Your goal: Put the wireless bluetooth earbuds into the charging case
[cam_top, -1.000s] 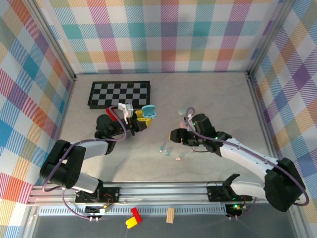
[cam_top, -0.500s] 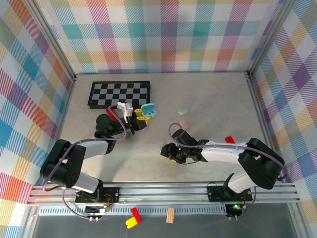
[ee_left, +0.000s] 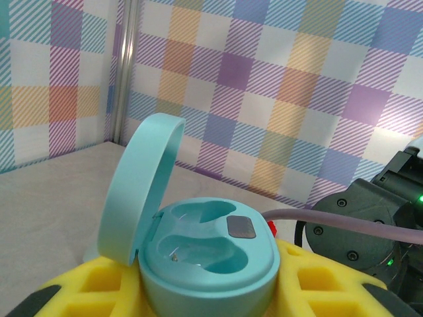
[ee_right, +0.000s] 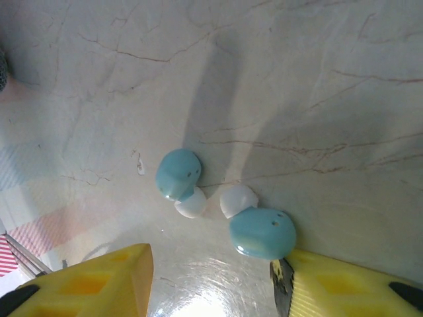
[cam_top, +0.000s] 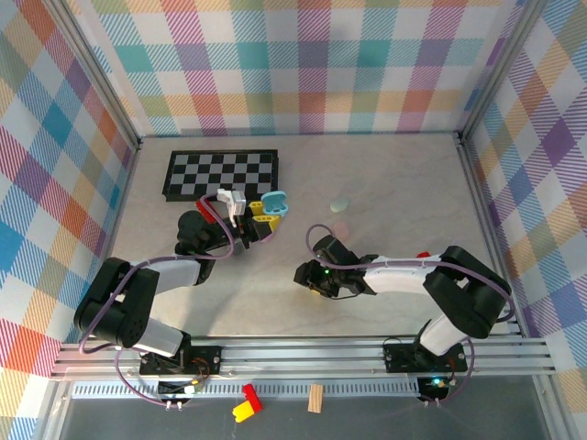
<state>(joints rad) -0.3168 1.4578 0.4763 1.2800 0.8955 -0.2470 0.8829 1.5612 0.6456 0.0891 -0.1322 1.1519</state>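
My left gripper (cam_top: 261,218) is shut on the open teal charging case (cam_top: 274,203), holding it upright above the table. In the left wrist view the case (ee_left: 211,254) sits between the yellow pads, lid (ee_left: 139,188) swung back, both wells bare. My right gripper (cam_top: 308,279) is low over the table and open. Between its yellow fingers (ee_right: 92,284) lie two blue earbuds with white tips: one (ee_right: 178,174) free on the table, the other (ee_right: 263,232) resting against the right-hand finger. The right gripper (ee_right: 218,284) has nothing clamped.
A black-and-white chessboard (cam_top: 221,173) lies at the back left. A mint pebble-shaped case (cam_top: 340,203) sits mid-table behind the right arm, and a small red piece (cam_top: 424,255) beside that arm. The right wrist (ee_left: 370,224) looms close to the held case.
The right arm swung left and back, away from the pebble cases, and came down over the blue earbuds. The left arm holds the open case still.
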